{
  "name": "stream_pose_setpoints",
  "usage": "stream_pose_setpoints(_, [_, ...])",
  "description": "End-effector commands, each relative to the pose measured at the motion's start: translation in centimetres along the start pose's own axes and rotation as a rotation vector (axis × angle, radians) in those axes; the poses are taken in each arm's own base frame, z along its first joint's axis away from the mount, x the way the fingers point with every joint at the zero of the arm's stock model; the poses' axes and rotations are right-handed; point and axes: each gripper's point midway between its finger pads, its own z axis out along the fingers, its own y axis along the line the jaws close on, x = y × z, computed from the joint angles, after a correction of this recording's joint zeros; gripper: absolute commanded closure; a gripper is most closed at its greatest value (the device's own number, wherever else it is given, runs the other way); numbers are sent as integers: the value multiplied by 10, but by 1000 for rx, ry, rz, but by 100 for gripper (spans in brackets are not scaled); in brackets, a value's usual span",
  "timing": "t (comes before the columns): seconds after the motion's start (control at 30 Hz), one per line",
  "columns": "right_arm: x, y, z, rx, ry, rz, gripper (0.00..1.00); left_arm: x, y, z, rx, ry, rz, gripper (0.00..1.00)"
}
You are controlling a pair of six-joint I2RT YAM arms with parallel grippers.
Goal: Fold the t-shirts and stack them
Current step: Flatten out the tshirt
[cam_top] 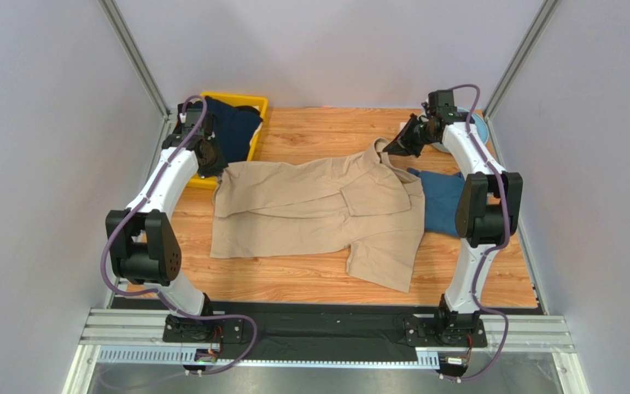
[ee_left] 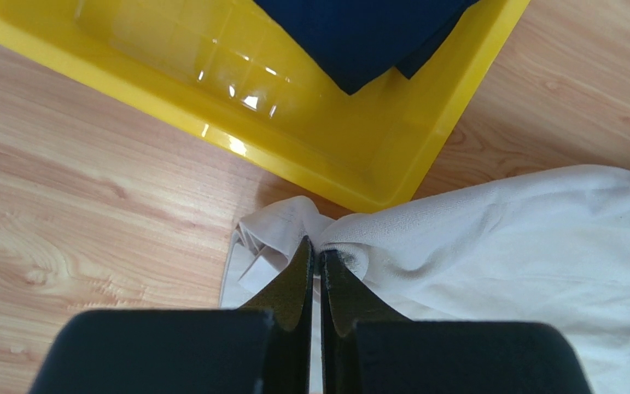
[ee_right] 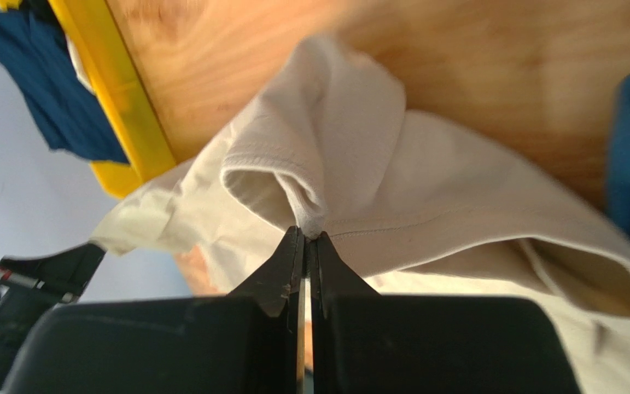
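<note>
The beige t-shirt [cam_top: 318,209] lies spread and rumpled across the middle of the wooden surface [cam_top: 310,283]. The left tool [ee_left: 317,250] is pinched tight on its corner beside the yellow bin [cam_top: 258,135]. The right tool [ee_right: 304,234] is clamped on a fold at its far right end. A teal t-shirt [cam_top: 441,201] lies against its right side, and a navy t-shirt [cam_top: 232,123] sits in the bin.
</note>
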Motion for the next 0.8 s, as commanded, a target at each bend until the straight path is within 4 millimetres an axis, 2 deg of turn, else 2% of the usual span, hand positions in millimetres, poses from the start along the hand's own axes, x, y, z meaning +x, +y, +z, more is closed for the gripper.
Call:
stream_pose_setpoints(0.0, [-53, -12, -10, 108, -192, -100, 100, -36, 1, -14, -7, -116, 24, 100])
stream_pose_setpoints(0.03, [-69, -30, -19, 131, -219, -60, 100, -36, 1, -15, -7, -116, 25, 100])
stream_pose_setpoints(0.07, [-73, -35, -20, 137, -216, -47, 92, -35, 1, -13, -5, -111, 29, 100])
stream_pose_setpoints(0.13, [-75, -44, -25, 153, -176, -31, 79, -32, -5, -16, 28, -84, 43, 100])
stream_pose_setpoints(0.17, [-69, -52, -31, 198, -153, -21, 75, -31, -7, -17, 40, -76, 44, 99])
stream_pose_setpoints(0.23, [-72, -59, -48, 260, -193, -71, 74, -30, -9, -27, 60, -81, 29, 92])
stream_pose_setpoints(0.27, [-72, -62, -57, 287, -214, -85, 73, -30, -9, -30, 67, -86, 27, 84])
stream_pose_setpoints(0.3, [-70, -63, -63, 299, -223, -95, 72, -26, -8, -30, 67, -81, 24, 64])
stream_pose_setpoints(0.37, [-62, -66, -83, 325, -251, -107, 67, -28, -8, -39, 76, -103, 20, 58])
stream_pose_setpoints(0.4, [-56, -64, -88, 320, -248, -115, 65, -25, -6, -40, 74, -103, 19, 57])
stream_pose_setpoints(0.43, [-42, -68, -88, 316, -217, -118, 65, -25, -5, -43, 75, -109, 19, 57])
stream_pose_setpoints(0.5, [-19, -48, -101, 248, -196, -167, 65, -21, -4, -45, 74, -106, 15, 56])
stream_pose_setpoints(0.53, [0, -58, -96, 255, -148, -163, 65, -21, -4, -49, 78, -111, 7, 56])
stream_pose_setpoints(0.57, [11, -51, -104, 236, -149, -191, 65, -19, -3, -51, 82, -111, 1, 56])
stream_pose_setpoints(0.67, [47, -64, -96, 225, -69, -178, 65, -10, -9, -53, 125, -98, -23, 55])
stream_pose_setpoints(0.77, [59, -79, -87, 240, -35, -169, 62, 1, -16, -51, 173, -74, -36, 55])
